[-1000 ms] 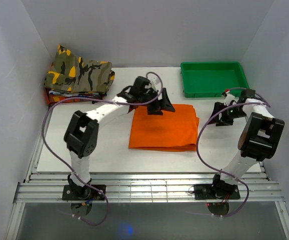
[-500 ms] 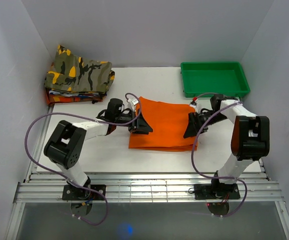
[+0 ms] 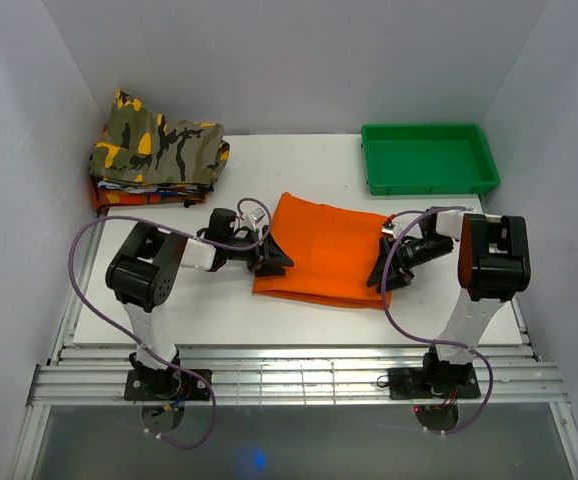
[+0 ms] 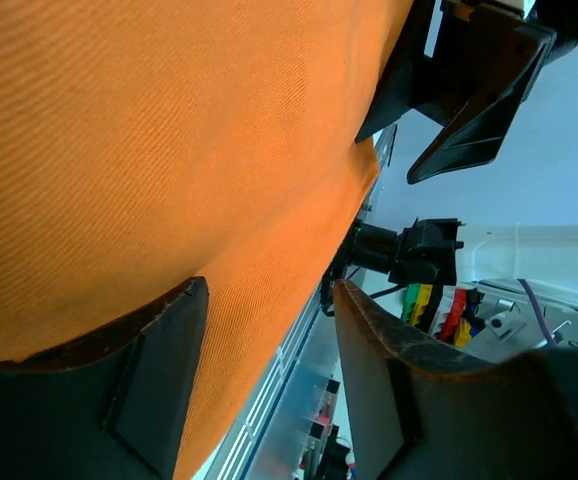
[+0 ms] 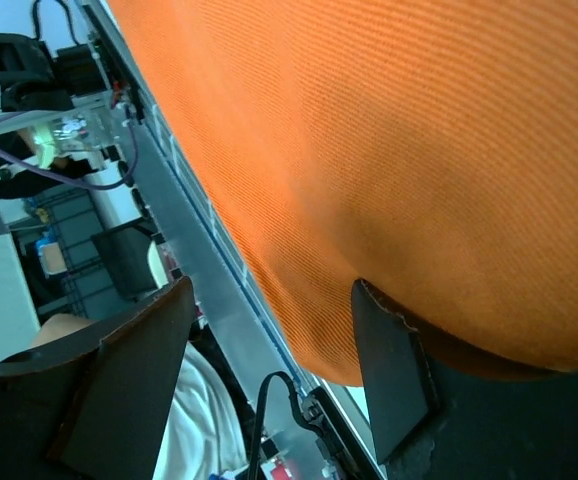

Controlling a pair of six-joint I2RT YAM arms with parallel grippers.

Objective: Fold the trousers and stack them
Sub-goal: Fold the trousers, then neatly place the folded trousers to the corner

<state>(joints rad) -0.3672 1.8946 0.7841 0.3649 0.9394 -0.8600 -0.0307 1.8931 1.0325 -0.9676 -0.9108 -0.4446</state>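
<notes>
The top camera is overlooking the flat white table (image 3: 219,312); both wrist cameras are closely facing its bright-orange fabric trousers (image 3: 324,262).

You are in a robot lab. Plain white walls (image 3: 299,70) box in a white table (image 3: 219,310), and the left arm (image 3: 147,275) and right arm (image 3: 491,262) stand bolted on a metal frame (image 3: 299,385), trailing purple cables (image 3: 73,268).

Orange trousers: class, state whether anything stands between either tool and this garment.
Nothing visible does. The left tool sits at the left edge of the trousers and the right tool at their right edge, each up against the orange fabric. The green tray and the camouflage pile lie well clear.
</notes>
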